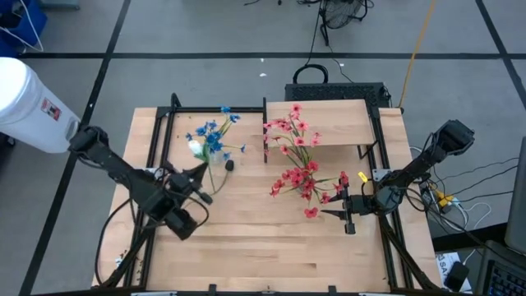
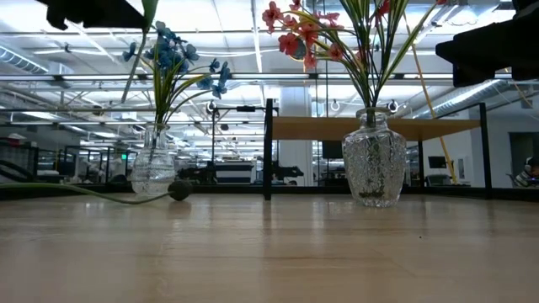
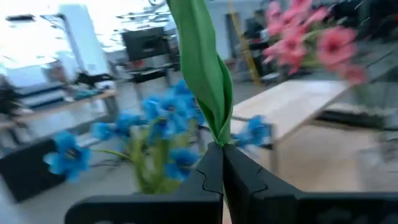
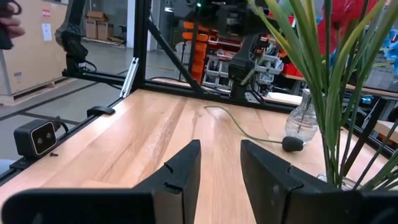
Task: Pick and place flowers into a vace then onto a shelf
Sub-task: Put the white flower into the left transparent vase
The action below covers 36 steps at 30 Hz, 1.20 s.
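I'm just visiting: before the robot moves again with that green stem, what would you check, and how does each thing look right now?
1. Left gripper shut on the green stem: ok.
2. Vase with blue flowers standing upright on the table: ok.
3. Loose stem lying on the table beside that vase, not yet placed: not ok.
4. Vase with red-pink flowers upright, stems inside: ok.
5. Right gripper open, holding nothing, near the red-pink vase: ok.
6. Shelf has bare room for a vase: ok; neither vase is on it yet.
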Each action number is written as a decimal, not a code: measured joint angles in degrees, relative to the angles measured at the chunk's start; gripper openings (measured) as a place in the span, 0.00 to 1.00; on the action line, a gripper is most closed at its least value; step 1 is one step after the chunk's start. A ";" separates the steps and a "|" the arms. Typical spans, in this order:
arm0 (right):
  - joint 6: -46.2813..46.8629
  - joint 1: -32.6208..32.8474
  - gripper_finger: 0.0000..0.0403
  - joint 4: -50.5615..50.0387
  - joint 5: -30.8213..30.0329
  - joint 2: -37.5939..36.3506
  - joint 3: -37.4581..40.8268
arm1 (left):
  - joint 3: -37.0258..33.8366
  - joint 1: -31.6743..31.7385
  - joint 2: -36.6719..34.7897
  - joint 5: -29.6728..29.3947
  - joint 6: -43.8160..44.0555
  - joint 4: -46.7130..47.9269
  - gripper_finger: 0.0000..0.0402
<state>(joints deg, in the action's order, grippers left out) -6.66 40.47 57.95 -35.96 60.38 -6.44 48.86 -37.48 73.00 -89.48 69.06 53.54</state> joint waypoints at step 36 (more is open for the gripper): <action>0.28 -0.02 0.26 -1.43 -0.21 0.00 0.00 | 0.10 30.34 -3.84 -0.56 -10.42 -0.19 0.01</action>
<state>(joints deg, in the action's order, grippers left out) -6.37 40.45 56.53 -36.16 60.38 -6.43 48.96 -7.14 69.16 -90.04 58.64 53.36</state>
